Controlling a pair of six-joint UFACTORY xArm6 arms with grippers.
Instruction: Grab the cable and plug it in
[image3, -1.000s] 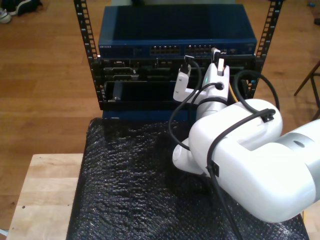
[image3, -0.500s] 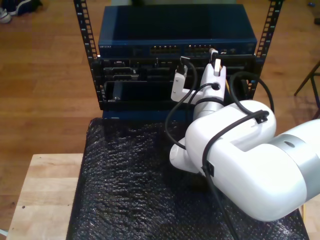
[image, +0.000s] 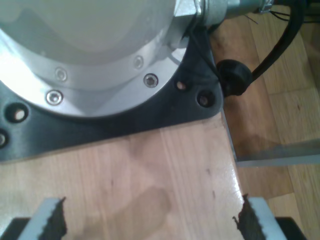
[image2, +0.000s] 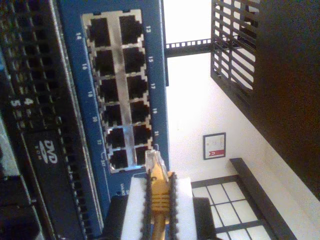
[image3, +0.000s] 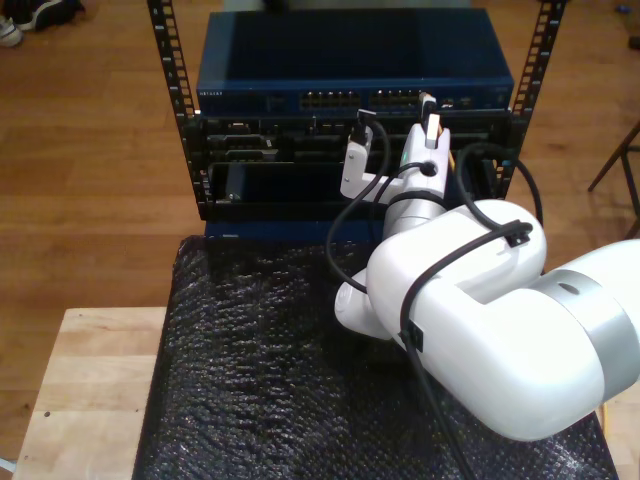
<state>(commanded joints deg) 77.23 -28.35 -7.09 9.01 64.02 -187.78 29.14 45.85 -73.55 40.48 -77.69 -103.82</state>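
Observation:
The orange-yellow cable (image2: 159, 200) is pinched between the white pads of my second gripper (image2: 160, 192), which is shut on it. Its small clear plug (image2: 155, 162) sticks out past the pads. The plug's tip sits just in front of the last pair of ports (image2: 127, 150) on the blue switch (image2: 65, 65); I cannot tell whether it touches. In the exterior view the second gripper (image3: 428, 103) is up against the switch's port row (image3: 400, 99). My first gripper (image: 150, 222) is open with nothing between its fingers, above a wooden tabletop (image: 165, 180).
The switch sits in a black rack (image3: 180, 110) with other units below it. A black bubble-wrap mat (image3: 250, 380) covers the table (image3: 90, 390). A bolted robot base plate (image: 100, 130) and a black cable (image: 280, 45) lie close to the first gripper.
The second arm has shifted a little toward the exterior view's left and closer to the switch, carrying the cable with it.

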